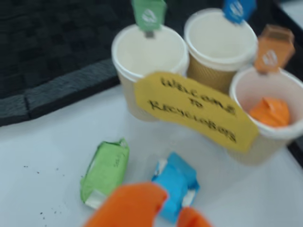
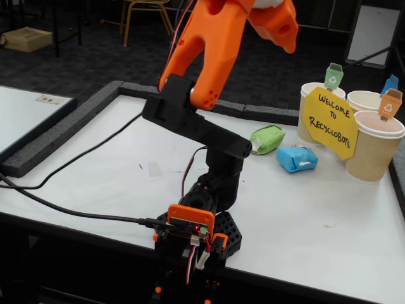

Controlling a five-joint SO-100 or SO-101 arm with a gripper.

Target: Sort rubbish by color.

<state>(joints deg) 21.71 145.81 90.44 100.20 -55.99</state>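
- Orange plastic fills the bottom edge of the wrist view: the end effector point(image 1: 173, 215), its two tips apart and nothing between them, hanging above the white worktop point(image 1: 57, 156)
- The blue wad point(image 1: 176, 183) lies on the worktop just beyond those tips, partly hidden by them, with white tape showing at its edges
- The green wad point(image 1: 105, 170) lies to its left in the wrist view, close but not touching, also flat on the worktop
- The orange wad point(image 1: 270, 111) sits inside the right-hand paper cup point(image 1: 265, 85) — the one with the orange tag point(image 1: 274, 48) clipped to its rim
- The green-tagged cup point(image 1: 149, 52) and the blue-tagged cup point(image 1: 220, 35) show pale, bare insides
- A yellow sign point(image 1: 194, 108) reading "Welcome to Recyclobots" leans across the front of the three cups
- In the fixed view the arm point(image 2: 215, 57) rises from its base near the front edge — the green and blue wads lie just left of the cups
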